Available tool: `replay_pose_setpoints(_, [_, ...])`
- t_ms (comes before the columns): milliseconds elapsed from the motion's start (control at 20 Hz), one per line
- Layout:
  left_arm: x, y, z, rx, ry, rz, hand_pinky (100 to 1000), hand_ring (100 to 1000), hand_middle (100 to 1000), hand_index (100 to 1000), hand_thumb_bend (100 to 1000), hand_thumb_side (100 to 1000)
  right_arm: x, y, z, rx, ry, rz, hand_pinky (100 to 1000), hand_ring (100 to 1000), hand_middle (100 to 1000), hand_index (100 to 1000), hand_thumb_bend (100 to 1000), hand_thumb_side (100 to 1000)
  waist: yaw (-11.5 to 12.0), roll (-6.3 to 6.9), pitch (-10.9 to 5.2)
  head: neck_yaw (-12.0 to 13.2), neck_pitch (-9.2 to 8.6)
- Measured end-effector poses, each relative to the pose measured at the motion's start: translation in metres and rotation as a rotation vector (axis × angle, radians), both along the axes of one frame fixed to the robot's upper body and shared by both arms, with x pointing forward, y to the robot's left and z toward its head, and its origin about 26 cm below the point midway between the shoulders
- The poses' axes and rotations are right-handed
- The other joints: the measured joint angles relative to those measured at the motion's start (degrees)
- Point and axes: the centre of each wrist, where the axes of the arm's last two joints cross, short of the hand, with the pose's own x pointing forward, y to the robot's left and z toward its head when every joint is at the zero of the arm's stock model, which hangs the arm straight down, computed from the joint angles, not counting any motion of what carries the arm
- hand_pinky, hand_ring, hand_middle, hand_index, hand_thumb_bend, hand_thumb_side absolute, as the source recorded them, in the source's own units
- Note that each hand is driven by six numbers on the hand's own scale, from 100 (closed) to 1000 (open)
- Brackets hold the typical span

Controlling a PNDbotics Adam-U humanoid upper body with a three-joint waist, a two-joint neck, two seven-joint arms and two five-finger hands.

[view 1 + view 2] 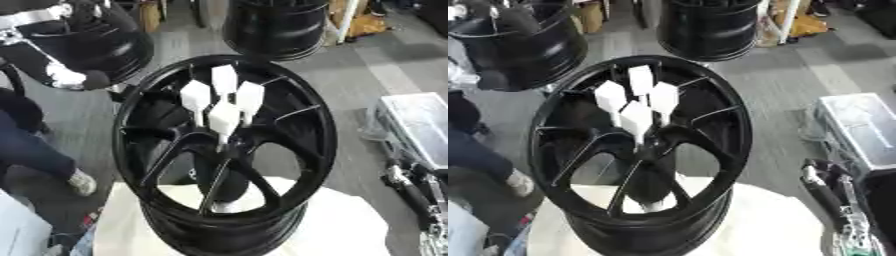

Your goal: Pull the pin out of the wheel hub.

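A black spoked wheel rim (125, 135) lies face up on a white padded stand (350, 225) in the middle of both views. Several white pins with cube-shaped heads stand upright in a cluster over the hub (224, 150); the nearest pin (224, 118) is at the front, with others (194, 95) (249, 96) behind it. No hand touches them. At the lower right a black and silver part of my right hand (826, 196) shows beside the stand, apart from the wheel. My left hand shows at the upper left.
Two more black rims stand behind, one at the top middle (276, 27) and one at the upper left (518, 45). A clear plastic crate (420, 125) sits on the floor at right. A person's leg and shoe (80, 182) are at the left.
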Motion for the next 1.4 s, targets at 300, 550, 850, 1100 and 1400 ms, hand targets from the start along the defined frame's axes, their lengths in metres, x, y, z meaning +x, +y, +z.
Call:
replay_pose_setpoints(300, [0.025, -0.024, -0.024, -0.016, 0.062, 0.009, 835, 827, 812, 867, 474, 465, 0.0, 0.0, 0.0, -0.001, 0.001, 0.002, 622, 571, 646, 680, 100, 491, -0.4, 0.11, -0.07, 0.0, 0.0])
replay_pose_setpoints(550, [0.035, -0.039, -0.044, 0.01, 0.063, 0.004, 841, 840, 823, 882, 514, 483, 0.0, 0.001, -0.001, -0.001, 0.002, 0.009, 622, 570, 646, 680, 100, 491, -1.1, 0.13, -0.06, 0.4, 0.0])
replay_pose_setpoints(850, [0.044, -0.053, -0.062, 0.036, 0.064, 0.008, 837, 836, 817, 881, 497, 436, 0.001, 0.003, 0.0, -0.002, 0.002, 0.02, 622, 570, 646, 680, 100, 491, -1.8, 0.07, -0.01, 1.0, 0.0])
replay_pose_setpoints(1100, [0.047, -0.059, -0.07, 0.045, 0.074, 0.012, 834, 821, 794, 869, 492, 402, 0.001, 0.003, 0.0, -0.002, 0.003, 0.025, 622, 570, 646, 680, 100, 493, -2.0, 0.03, 0.08, 1.3, 0.0])
replay_pose_setpoints(1400, [0.048, -0.064, -0.075, 0.079, 0.075, 0.014, 803, 703, 668, 781, 447, 352, 0.003, 0.004, 0.002, -0.002, -0.003, 0.027, 622, 570, 646, 680, 100, 490, -2.2, 0.02, 0.11, 1.4, 0.0])
